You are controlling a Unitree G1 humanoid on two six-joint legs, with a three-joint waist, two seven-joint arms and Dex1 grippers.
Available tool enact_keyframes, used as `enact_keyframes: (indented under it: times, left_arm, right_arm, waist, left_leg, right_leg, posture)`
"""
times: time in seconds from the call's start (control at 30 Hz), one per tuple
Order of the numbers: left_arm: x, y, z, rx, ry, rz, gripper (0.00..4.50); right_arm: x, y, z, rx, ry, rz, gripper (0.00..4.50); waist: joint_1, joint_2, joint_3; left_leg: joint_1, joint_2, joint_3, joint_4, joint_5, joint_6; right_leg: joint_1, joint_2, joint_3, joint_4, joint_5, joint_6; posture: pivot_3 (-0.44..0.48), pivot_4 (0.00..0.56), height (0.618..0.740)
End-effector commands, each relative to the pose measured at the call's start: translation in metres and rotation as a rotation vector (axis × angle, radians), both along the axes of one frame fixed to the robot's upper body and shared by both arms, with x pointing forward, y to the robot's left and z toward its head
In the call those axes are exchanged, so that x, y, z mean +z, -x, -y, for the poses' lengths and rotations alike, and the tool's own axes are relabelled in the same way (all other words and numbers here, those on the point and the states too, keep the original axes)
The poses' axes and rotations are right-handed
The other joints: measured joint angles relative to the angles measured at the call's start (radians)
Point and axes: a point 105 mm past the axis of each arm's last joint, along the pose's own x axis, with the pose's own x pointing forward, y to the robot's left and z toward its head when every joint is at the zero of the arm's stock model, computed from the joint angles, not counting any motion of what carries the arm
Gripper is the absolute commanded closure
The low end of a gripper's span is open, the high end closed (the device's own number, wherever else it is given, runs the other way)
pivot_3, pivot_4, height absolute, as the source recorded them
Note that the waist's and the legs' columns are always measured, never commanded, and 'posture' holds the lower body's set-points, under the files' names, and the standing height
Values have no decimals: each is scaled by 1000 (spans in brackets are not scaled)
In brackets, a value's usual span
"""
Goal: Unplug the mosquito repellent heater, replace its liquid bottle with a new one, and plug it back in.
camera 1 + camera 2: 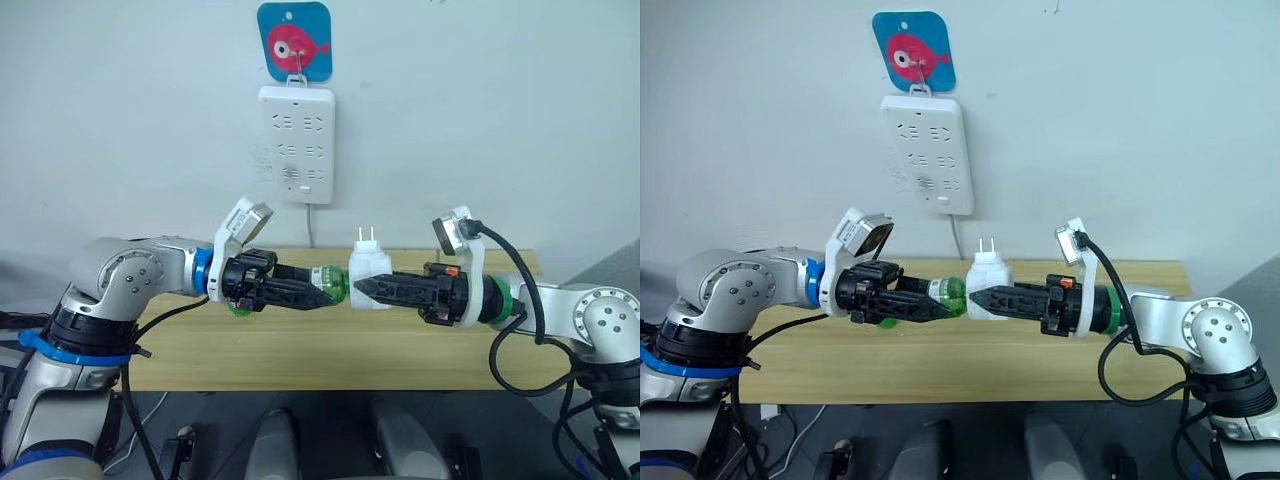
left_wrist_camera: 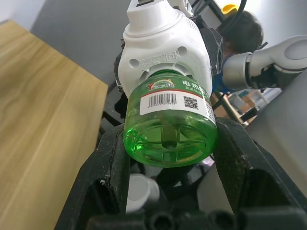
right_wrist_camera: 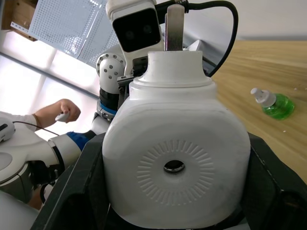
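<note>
**Heater and bottle held mid-air between two arms**

Above the wooden tabletop (image 1: 300, 350), unplugged: the mosquito repellent heater (image 1: 369, 277), white, prongs pointing up, clamped between the black fingers of the right end effector (image 1: 362, 285). Joined to its underside, lying sideways: a green liquid bottle (image 1: 334, 283), barcode label showing, gripped by the left end effector (image 1: 325, 292). Both held in front of the white power strip (image 1: 296, 143) hanging on the wall under a blue fish hook (image 1: 294, 40). On the tabletop, well apart in the right wrist view: a second green bottle (image 3: 272, 103) with white cap, standing upright. Beyond the arms, a person's hand (image 3: 65, 110).
</note>
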Motion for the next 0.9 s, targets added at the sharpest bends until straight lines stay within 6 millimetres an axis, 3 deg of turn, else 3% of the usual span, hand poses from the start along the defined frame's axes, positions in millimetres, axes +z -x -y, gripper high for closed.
enact_keyframes:
  times: [0.03, 0.27, 0.4, 0.5, 0.57, 0.67, 0.7, 0.77, 0.9]
  left_arm:
    - [14, -2, -26, 73, -2, 30, 2271]
    - [17, -2, -35, 74, -20, 5, 2271]
    - [8, 4, -38, 49, -65, 34, 2271]
    - [2, -3, -41, 102, -82, 85, 2271]
    - [-3, -13, -42, 172, -84, 153, 2271]
    - [-19, -15, -36, 208, -113, 258, 2271]
    - [-23, -14, -34, 208, -115, 277, 2271]
    - [-29, -11, -29, 198, -139, 322, 2271]
    - [-39, -7, -25, 181, -165, 370, 2271]
  right_arm:
    - [-3, -6, 14, -62, 39, 3, 1480]
    - [-4, -6, 17, -60, 55, 12, 1480]
    - [-6, -8, 19, -75, 69, 20, 1480]
    - [-14, -17, 27, -152, 129, 35, 1480]
    - [-38, -31, 42, -262, 299, 60, 1480]
    - [-99, -64, 91, -501, 770, 178, 1480]
    - [-110, -66, 100, -508, 866, 233, 1480]
    - [-128, -72, 114, -510, 1018, 307, 1480]
    - [-145, -84, 138, -538, 1146, 289, 1480]
  waist:
    - [1, 0, 0]
    - [4, 0, 0]
    - [3, 0, 0]
    - [4, 0, 0]
    - [7, 0, 0]
    - [13, 0, 0]
    - [15, 0, 0]
    - [19, 0, 0]
    - [21, 0, 1]
  left_leg:
    - [0, 0, 0, 0, 0, 0]
    - [0, -1, 1, 1, 0, 0]
    - [0, 0, 1, 0, 0, 0]
    - [0, 0, 1, 0, 0, 0]
    - [0, 0, 1, 0, 0, 0]
    - [0, -1, 3, 1, 0, 0]
    - [0, -1, 4, 1, 0, 0]
    - [0, -2, 5, 1, 0, 0]
    - [0, 0, 5, 0, 0, 0]
  right_leg:
    - [0, 0, 0, 0, 0, 0]
    - [0, 0, 1, 0, 0, 1]
    - [0, -1, 1, 0, 0, 0]
    - [-1, -1, 1, 0, 0, 0]
    - [-1, -1, 1, 0, 0, 0]
    - [0, -2, 2, -1, 0, 0]
    - [-1, -2, 3, -1, 0, 0]
    - [-2, -2, 4, -2, 0, 0]
    - [-2, -1, 4, -1, 0, 0]
  posture:
    - [-119, 208, 725]
    - [-115, 203, 725]
    - [-117, 208, 725]
    - [-117, 211, 725]
    - [-117, 211, 725]
    - [-119, 217, 725]
    - [-119, 217, 725]
    - [-118, 217, 725]
    - [-110, 218, 725]
